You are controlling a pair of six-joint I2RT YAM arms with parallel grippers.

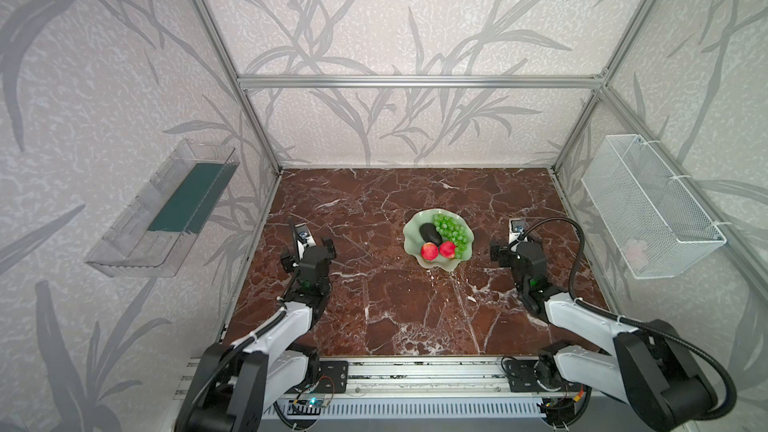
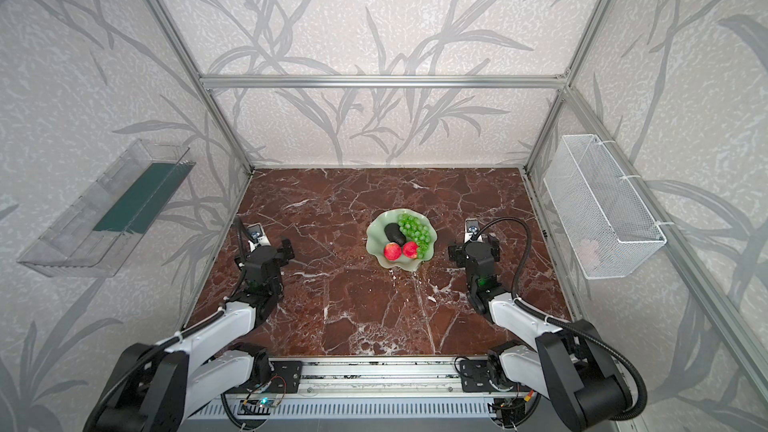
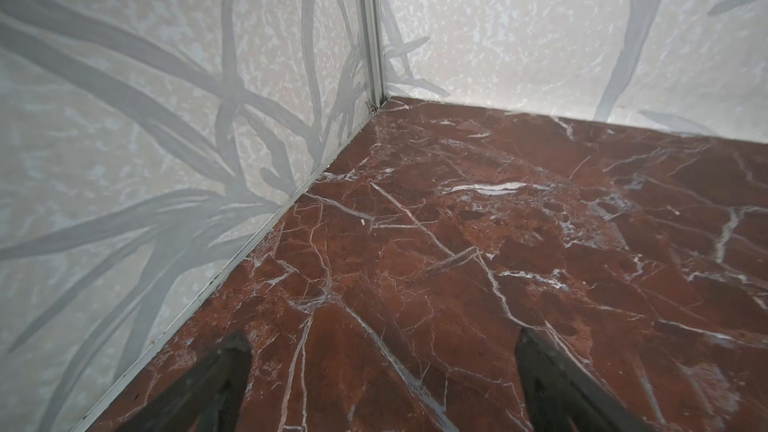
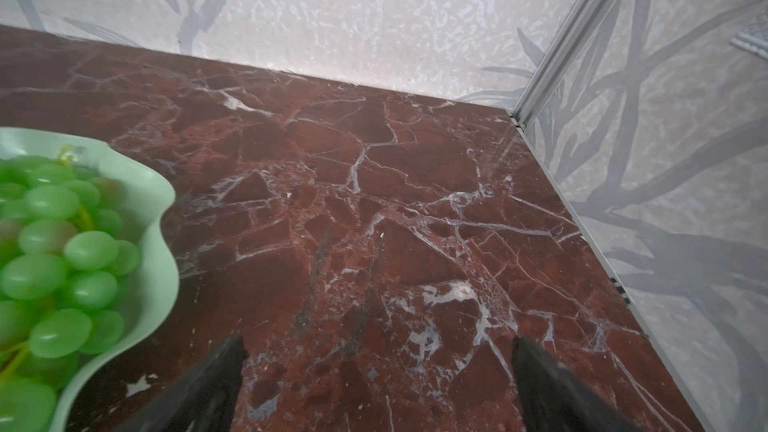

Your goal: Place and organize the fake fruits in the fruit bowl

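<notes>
- The fruit bowl (image 1: pixel 412 238) sits on the marble tabletop (image 1: pixel 374 309), a little right of the middle.
- Inside it lie the green grapes (image 1: pixel 451 229), the dark avocado (image 1: pixel 430 233), and a red apple (image 1: pixel 429 251) beside a second red apple (image 1: pixel 447 249) at the near rim.
- The left tool (image 3: pixel 382 336) stands wide, holding nothing, well apart from the bowl.
- The right tool (image 4: pixel 378 342) is wide too, near the bowl's grape side.

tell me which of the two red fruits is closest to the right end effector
The red fruit beside the grapes; the other red fruit sits farther left, by the avocado.
</notes>
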